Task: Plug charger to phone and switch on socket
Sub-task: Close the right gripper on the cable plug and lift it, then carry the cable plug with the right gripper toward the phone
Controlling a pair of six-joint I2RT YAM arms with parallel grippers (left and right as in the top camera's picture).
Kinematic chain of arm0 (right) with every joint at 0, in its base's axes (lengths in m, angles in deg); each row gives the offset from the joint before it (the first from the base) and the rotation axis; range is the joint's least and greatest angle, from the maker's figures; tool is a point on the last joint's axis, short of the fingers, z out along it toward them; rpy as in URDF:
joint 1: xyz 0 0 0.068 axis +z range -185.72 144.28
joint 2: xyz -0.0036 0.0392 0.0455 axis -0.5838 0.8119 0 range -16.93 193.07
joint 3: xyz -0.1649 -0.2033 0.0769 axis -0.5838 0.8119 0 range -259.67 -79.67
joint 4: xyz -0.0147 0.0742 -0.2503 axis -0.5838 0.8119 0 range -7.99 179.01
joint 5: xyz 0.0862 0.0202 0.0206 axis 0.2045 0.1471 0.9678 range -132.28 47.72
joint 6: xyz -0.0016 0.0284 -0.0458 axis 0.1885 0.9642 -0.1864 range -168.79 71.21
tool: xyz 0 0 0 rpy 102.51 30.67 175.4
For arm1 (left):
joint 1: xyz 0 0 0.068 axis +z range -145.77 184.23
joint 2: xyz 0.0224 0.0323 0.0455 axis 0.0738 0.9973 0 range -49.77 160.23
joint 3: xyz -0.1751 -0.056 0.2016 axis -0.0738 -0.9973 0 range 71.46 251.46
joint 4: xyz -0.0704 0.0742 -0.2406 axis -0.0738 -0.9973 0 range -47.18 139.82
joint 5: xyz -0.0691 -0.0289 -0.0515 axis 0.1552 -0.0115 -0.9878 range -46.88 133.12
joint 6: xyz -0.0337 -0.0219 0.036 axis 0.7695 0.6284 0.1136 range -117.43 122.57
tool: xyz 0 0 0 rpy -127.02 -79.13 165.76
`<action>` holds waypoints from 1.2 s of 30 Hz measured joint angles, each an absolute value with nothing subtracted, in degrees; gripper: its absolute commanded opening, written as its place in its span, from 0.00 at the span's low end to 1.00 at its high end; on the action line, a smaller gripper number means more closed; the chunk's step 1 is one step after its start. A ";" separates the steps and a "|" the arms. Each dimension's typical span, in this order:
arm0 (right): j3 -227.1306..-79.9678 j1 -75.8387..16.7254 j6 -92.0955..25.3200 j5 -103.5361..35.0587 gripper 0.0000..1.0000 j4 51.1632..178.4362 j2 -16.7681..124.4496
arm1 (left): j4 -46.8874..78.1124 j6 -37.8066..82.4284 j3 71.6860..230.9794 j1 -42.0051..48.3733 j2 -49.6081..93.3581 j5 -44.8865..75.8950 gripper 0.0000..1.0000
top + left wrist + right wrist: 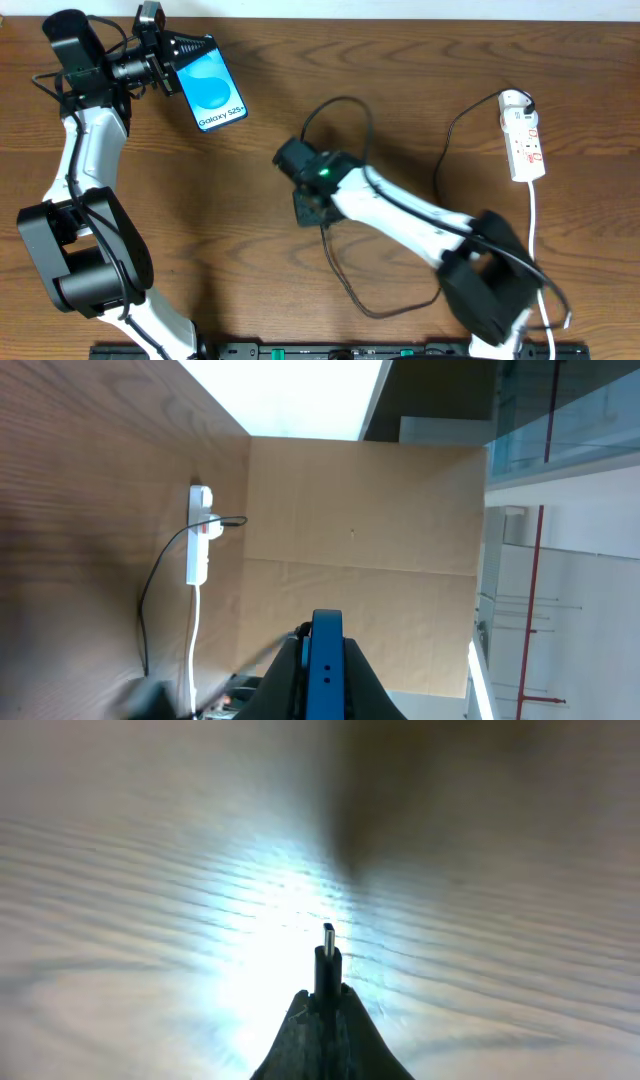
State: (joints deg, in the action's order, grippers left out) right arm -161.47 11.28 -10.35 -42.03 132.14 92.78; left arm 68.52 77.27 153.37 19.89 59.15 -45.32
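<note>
Brown wooden bench (400,60) ran wide, with open wood between the phone (208,85) and the middle. Left jaws were clamped on the phone near the far-left edge, screen up, its long axis slanting toward bench centre. Right jaws sat mid-bench, closed on the charger (340,270), plug tip (327,955) poking straight out past them. Socket (524,140) lay by the far-right edge, lengthwise far-to-near.

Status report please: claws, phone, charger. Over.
Left claw shut on phone. Right claw shut on charger, tip exposed. Not plugged yet. Socket far, path clear.
</note>
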 measured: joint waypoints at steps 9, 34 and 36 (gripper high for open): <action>-162.35 5.91 -11.86 -41.81 0.01 132.08 79.71 | 68.52 77.27 153.37 19.89 59.15 -45.30 0.07; -162.46 -0.08 -30.37 -2.75 0.01 113.83 76.17 | 68.52 77.27 153.37 19.89 59.15 -45.30 0.08; -162.46 -2.49 -32.56 3.21 0.01 112.30 77.33 | 68.52 77.27 153.37 19.89 59.15 -45.32 0.08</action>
